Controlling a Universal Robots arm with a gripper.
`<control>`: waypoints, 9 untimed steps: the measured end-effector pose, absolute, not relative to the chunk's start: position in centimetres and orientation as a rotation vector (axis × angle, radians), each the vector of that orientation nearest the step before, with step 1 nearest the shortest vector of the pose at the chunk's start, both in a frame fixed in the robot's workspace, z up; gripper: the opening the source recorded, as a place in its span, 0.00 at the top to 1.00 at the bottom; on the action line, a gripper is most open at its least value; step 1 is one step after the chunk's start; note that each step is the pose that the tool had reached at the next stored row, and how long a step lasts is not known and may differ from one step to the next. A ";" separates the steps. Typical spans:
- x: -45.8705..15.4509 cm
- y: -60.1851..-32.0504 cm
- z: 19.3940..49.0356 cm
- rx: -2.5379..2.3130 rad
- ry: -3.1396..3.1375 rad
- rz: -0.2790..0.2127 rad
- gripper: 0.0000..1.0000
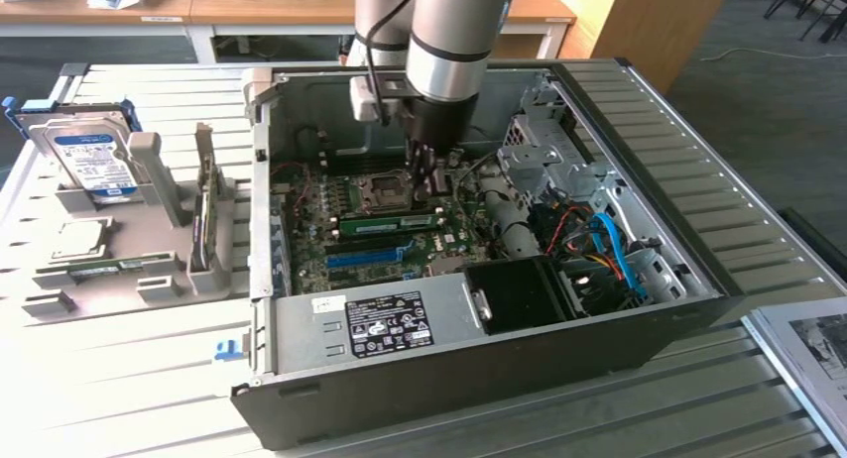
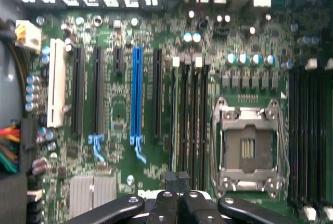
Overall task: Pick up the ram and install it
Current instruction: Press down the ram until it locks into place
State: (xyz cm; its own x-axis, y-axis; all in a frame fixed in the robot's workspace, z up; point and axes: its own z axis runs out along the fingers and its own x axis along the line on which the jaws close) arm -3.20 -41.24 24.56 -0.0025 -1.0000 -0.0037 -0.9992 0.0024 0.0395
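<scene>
- Exterior view: the arm reaches down into the open computer case (image 1: pixel 688 309), and its gripper (image 1: pixel 426 185) hangs just above the motherboard (image 1: pixel 337 250).
- The ram (image 1: pixel 391 223), a green stick, lies seated across the board, at about six o'clock from the gripper and close under its fingertips.
- At roughly six o'clock from the ram sits a blue slot (image 1: pixel 364 256).
- Wrist view: the gripper (image 2: pixel 177 179) has its fingers pressed together, holding nothing, above the black memory slots (image 2: pixel 190 114) beside the processor socket (image 2: pixel 248 148).
- Well apart, at nine o'clock from the case, a hard drive (image 1: pixel 93 161) stands upright in a grey holder (image 1: pixel 146 265).
</scene>
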 end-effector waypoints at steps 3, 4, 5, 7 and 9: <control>-4.2 -41.2 24.6 2.201 -2.206 -0.047 0.90; -4.5 -41.2 24.6 2.201 -2.206 -0.047 0.90; -4.9 -41.2 24.6 2.201 -2.206 -0.047 0.90; -5.4 -41.2 24.6 2.201 -2.206 -0.046 0.90; -6.0 -41.2 24.6 2.201 -2.207 -0.046 0.90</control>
